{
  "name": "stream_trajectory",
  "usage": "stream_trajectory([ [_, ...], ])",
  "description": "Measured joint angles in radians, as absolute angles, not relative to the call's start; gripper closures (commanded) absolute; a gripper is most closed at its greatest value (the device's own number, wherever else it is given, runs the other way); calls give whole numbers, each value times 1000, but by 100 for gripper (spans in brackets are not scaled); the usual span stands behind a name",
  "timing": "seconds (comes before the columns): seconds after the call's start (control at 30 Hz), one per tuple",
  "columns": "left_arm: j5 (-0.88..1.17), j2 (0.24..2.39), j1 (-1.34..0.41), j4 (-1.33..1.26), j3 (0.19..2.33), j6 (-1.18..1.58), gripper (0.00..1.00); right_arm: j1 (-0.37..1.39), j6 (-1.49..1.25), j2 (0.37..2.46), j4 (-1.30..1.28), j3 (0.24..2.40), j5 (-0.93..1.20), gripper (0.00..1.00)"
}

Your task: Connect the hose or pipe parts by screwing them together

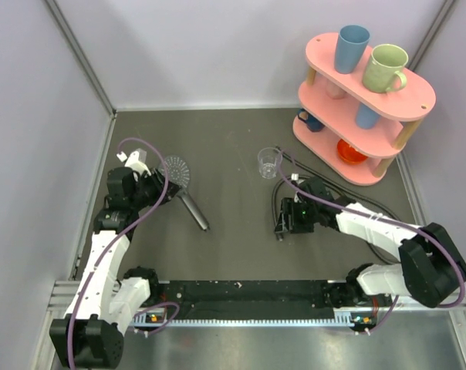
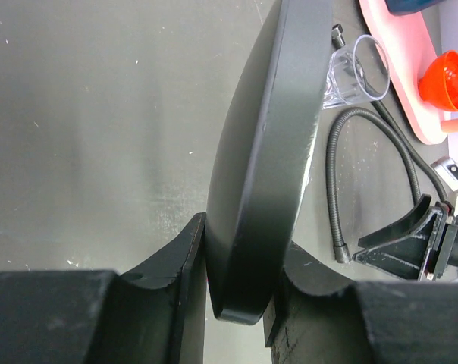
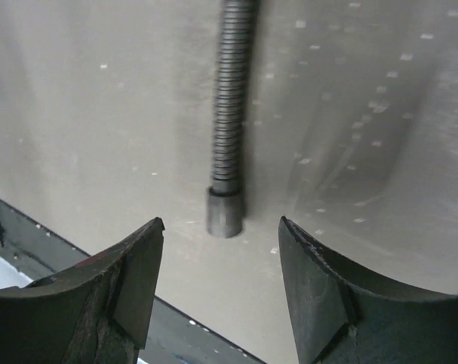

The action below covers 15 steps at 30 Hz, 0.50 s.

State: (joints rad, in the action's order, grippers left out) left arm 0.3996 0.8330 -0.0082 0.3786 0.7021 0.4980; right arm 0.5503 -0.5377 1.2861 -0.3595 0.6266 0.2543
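The grey hand shower (image 1: pixel 178 169) is held up above the left of the table, its straight handle (image 1: pixel 195 210) pointing toward the near edge. My left gripper (image 1: pixel 160 185) is shut on the rim of its round head (image 2: pixel 271 144), which stands edge-on between the jaws of the gripper (image 2: pixel 243 244). The thin dark hose (image 1: pixel 277 196) curves across the table's right half. Its end fitting (image 3: pixel 224 213) rests on the table just beyond the tips of my right gripper (image 3: pixel 221 221). That gripper (image 1: pixel 281 223) is open and holds nothing.
A small clear glass cup (image 1: pixel 269 162) stands near the hose's bend. A pink tiered shelf (image 1: pixel 372 131) with mugs and an orange bowl (image 2: pixel 445 80) fills the back right corner. Walls close the left, back and right sides.
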Motion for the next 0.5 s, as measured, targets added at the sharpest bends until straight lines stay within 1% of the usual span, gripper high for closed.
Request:
stream_trajectory([
  [0.3, 403, 841, -8, 379, 698, 496, 100, 707, -678, 1277, -253, 603, 228, 38],
  [0.5, 397, 840, -8, 392, 698, 491, 100, 784, -734, 1358, -176, 604, 212, 38],
])
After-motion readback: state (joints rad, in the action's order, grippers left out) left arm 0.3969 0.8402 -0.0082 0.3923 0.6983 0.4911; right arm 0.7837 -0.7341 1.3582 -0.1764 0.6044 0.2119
